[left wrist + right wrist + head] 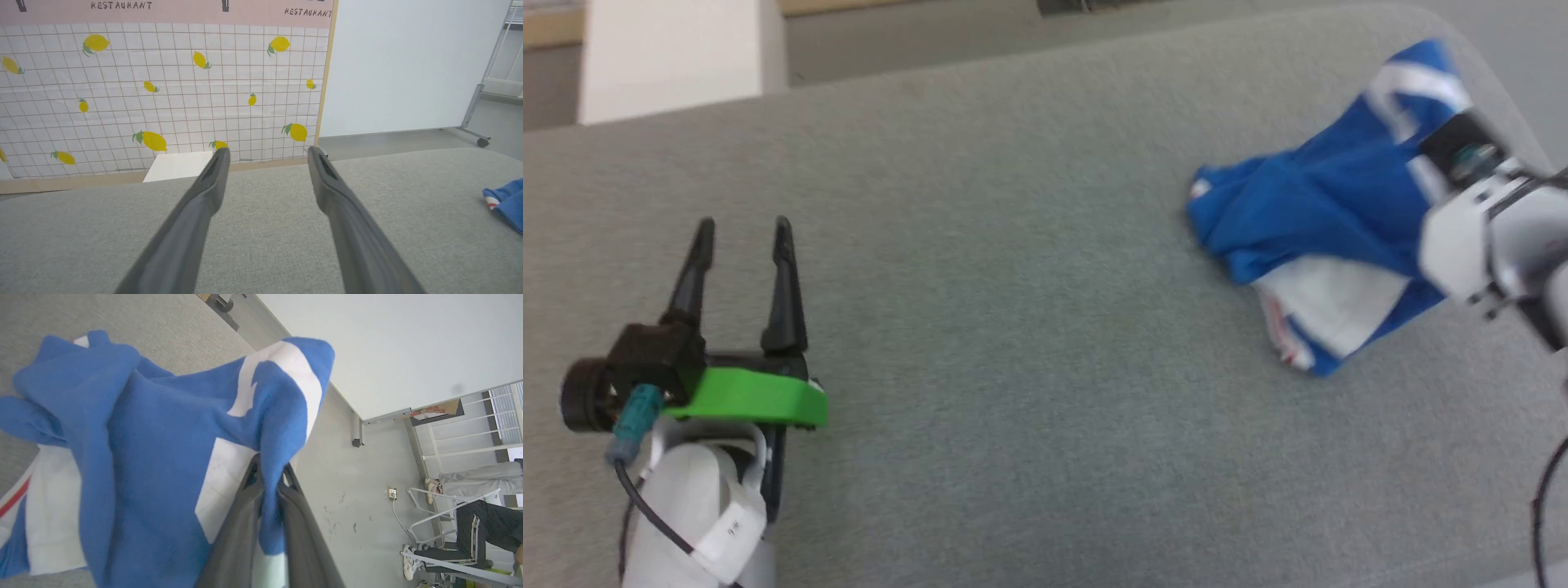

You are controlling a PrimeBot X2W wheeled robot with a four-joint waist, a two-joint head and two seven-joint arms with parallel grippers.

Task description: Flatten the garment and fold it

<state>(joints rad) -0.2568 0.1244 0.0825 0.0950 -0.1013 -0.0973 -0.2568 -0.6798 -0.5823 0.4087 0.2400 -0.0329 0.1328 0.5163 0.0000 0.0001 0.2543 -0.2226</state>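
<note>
The garment (1323,204) was located at the right side of the grey fabric-covered bench (1013,286), bunched and unfolded. Its lower portion, with a white sleeve and red-striped trim, lay on the bench surface. Its upper portion was raised off the bench.

The right pincer (269,469) was closed narrowly on a fold of the blue cloth. In the right wrist view, the fabric passed between both dark fingers (237,539) and draped over their tips.

The left pincer (744,222) was set wide, with nothing between its fingers. It was positioned above the left side of the bench, well apart from the garment.

In the left wrist view, a lemon-patterned wall panel (163,81) and a white board (408,61) stood beyond the bench's far edge.
</note>
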